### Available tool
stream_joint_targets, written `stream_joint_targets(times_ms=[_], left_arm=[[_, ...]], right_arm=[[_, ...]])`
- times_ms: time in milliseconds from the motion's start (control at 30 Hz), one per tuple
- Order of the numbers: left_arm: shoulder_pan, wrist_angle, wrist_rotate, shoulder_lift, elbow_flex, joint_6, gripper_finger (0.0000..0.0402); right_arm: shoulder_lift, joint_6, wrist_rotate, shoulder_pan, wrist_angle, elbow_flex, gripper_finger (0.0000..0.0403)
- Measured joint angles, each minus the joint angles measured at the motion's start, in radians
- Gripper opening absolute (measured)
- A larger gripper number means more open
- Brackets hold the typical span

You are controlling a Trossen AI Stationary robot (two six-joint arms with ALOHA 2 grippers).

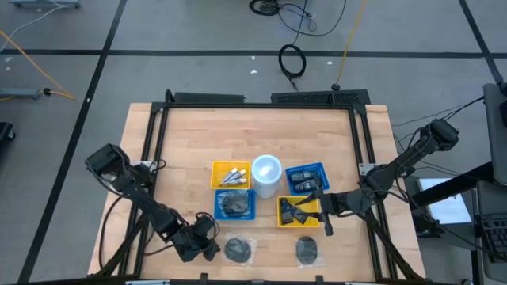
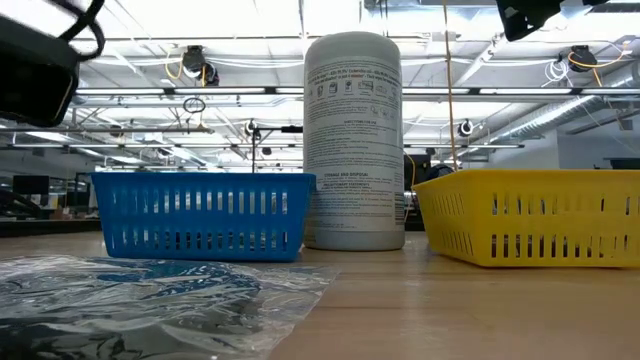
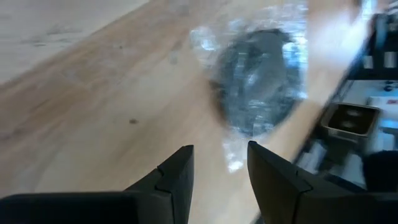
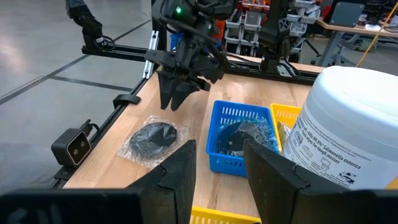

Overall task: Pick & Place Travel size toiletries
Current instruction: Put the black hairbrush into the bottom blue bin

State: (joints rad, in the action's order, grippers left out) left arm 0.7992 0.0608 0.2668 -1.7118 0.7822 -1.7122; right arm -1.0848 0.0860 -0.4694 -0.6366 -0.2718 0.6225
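A dark round piece in clear wrap (image 1: 239, 249) lies flat on the table near its near edge, and it also shows in the left wrist view (image 3: 258, 81) and the right wrist view (image 4: 152, 140). My left gripper (image 1: 204, 242) (image 3: 221, 168) is open just left of it, low over the wood, its fingers short of the wrap's edge. A second wrapped round piece (image 1: 307, 250) lies to the right. My right gripper (image 1: 322, 207) (image 4: 217, 165) is open and empty above the right end of the near yellow basket (image 1: 299, 211), which holds dark items.
A white tub (image 1: 266, 176) (image 2: 352, 140) stands in the middle among the baskets. A far yellow basket (image 1: 230, 175) holds silvery tubes. A far blue basket (image 1: 306, 177) holds dark packs. A near blue basket (image 1: 235, 204) (image 4: 239, 140) holds a dark wrapped piece. Bare wood lies along the far side.
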Motion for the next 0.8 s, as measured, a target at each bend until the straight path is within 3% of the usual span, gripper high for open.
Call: stream_joint_targets(times_ms=[100,333,800], left_arm=[[-0.004,0.005,-0.007,-0.037,0.0,-0.02,0.0148],[-0.031,0.197,-0.05,-0.113,0.001,0.054,0.0148],[-0.062,0.207,-0.037,-0.128,0.002,0.13,0.0147]], right_arm=[[0.0,0.0,0.0,0.0,0.0,0.0,0.0128],[0.0,0.0,0.0,0.0,0.0,0.0,0.0128],[0.0,0.0,0.0,0.0,0.0,0.0,0.0128]])
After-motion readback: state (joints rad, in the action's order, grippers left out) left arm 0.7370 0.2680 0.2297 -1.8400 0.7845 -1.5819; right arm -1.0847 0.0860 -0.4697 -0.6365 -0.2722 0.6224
